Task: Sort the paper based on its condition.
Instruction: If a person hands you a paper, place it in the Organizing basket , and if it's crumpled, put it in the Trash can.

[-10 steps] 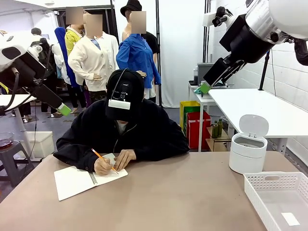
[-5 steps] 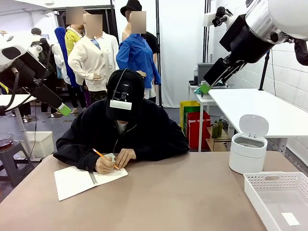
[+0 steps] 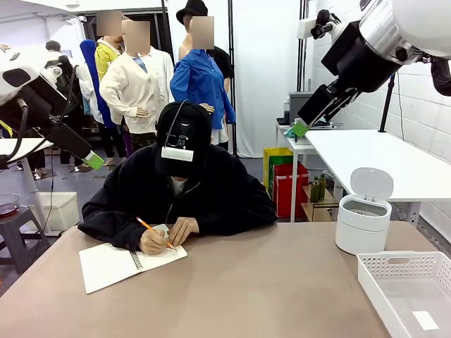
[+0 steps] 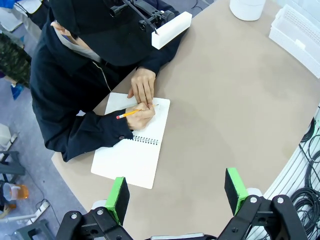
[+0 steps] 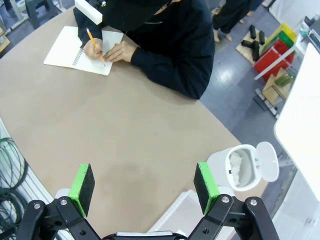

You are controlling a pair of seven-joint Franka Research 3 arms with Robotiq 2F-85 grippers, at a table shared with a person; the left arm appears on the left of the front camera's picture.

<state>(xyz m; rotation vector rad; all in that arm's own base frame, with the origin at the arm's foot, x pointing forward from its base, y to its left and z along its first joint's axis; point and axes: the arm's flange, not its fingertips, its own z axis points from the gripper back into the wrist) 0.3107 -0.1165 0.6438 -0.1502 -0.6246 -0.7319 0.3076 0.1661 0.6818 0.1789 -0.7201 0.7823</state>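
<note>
A small flat sheet of paper lies in the white basket at the table's front right. White crumpled paper shows inside the open round bin. My left gripper hangs high above the table's left side, open with nothing between its pads. On the other side my right gripper is also raised, open and holding nothing. Both are far above the table and touch nothing.
A person in black sits at the far left side, writing with an orange pencil in a spiral notebook. The white bin stands with its lid up at the right, behind the basket. The brown tabletop lies bare in the middle.
The person's pencil hand has shifted slightly on the notebook. Neither arm has moved.
</note>
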